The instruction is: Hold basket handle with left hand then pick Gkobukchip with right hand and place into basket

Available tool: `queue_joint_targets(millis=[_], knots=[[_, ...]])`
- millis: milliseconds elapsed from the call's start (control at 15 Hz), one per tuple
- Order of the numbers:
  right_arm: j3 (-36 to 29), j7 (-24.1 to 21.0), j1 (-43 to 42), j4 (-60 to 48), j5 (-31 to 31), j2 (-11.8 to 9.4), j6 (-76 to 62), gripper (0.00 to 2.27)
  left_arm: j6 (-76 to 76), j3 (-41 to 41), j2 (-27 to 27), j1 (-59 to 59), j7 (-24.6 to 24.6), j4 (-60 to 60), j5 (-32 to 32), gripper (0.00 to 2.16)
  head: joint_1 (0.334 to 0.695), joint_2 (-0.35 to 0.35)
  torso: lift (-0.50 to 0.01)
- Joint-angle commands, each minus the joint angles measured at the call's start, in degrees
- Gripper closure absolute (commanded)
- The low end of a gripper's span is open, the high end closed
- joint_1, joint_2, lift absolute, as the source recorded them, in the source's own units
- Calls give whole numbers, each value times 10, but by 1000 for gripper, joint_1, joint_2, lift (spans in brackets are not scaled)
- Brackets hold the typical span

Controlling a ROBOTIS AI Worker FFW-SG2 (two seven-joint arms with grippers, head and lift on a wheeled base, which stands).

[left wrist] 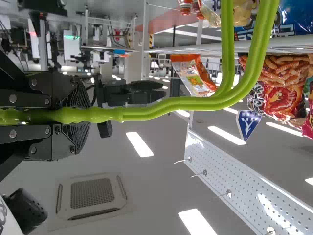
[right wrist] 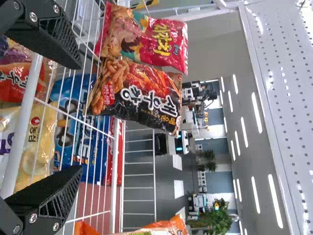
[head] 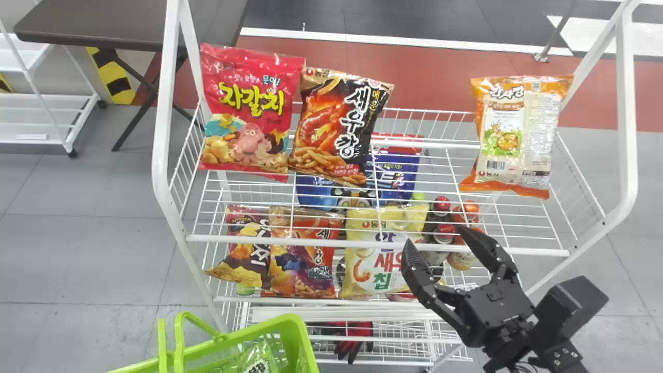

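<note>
Right pincer (head: 434, 237) released, fingers spread, nothing between them, at the front rail (head: 331, 243) of the white rack's upper shelf. Closest to it, on the lower shelf: a yellow shrimp-chip bag (head: 373, 223), just beside its left finger in the head view, and red-capped bottles (head: 442, 203) below and past the finger gap. Next, left of the pincer on that shelf, an orange-and-purple bag (head: 311, 259), then a brown-and-yellow bag (head: 248, 272) beside it. Blue bag (head: 396, 173) behind the yellow one. Red-and-black glove (head: 355, 334) lower down, left of the pincer.

Upper shelf, beyond the pincer: orange-and-white bag (head: 518, 129) ahead and to the right, at the shelf's right end; black shrimp-snack bag (head: 336, 119) ahead-left, upright; red bag (head: 248, 111) farther left, touching the black one. Which bag is the Gkobukchip, cannot tell.

Well apart, lower left of the right pincer: green basket (head: 305, 342), a green-and-clear packet (head: 254, 357) inside. Left pincer (left wrist: 78, 114) clamped around the basket's green handle (left wrist: 195, 104); the handle runs out past its fingertips. Farthest from the right pincer, behind the rack at upper left: dark table (head: 103, 26).
</note>
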Motion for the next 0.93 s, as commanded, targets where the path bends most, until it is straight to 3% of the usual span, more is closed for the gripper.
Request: queue_joint_targets(millis=[0,867], knots=[[1,0,0,2,-1,1,-3,83,0,2,-1,0,0,0,1,2155,695,-72,0],[-2,-7,-3,17,-2,5,-3,83,0,2,-1,1,5,0,0,2155,695,-80,0]])
